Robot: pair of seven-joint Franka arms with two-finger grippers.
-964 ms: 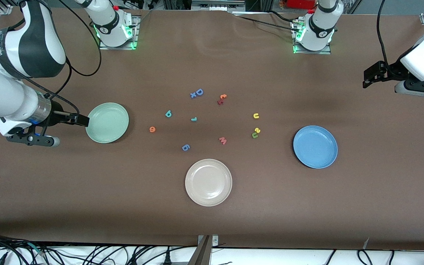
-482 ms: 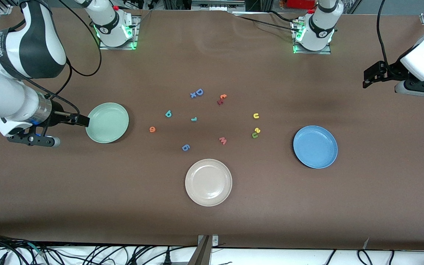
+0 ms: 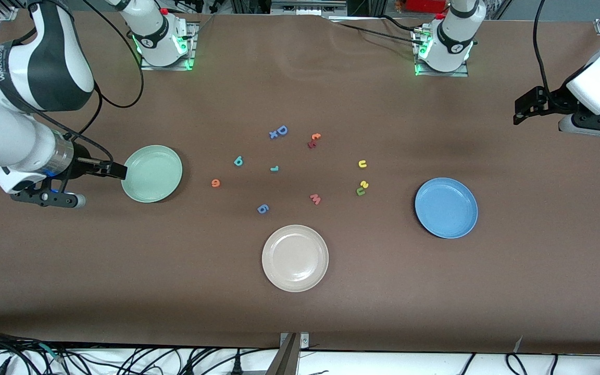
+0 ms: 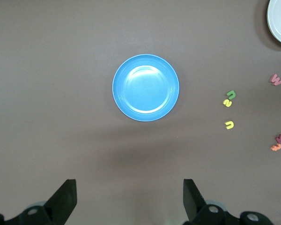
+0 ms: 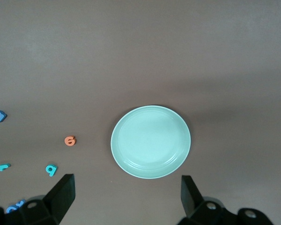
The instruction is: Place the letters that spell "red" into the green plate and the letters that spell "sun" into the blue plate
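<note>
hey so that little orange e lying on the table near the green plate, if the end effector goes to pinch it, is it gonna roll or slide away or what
The orange e lies flat on the table, so it probably won't roll. It looks tiny and low, likely very light, so a nudge from one finger could skate it sideways. With so little height to pinch, it may slip out unless the fingers close squarely around it.

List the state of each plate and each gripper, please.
Round mint-green plate: empty, upright.
Round sky-blue plate: empty, upright.
Round beige plate: empty, upright.
Left gripper: open, holding nothing.
Right gripper: open, holding nothing, beside the mint-green plate.
</note>
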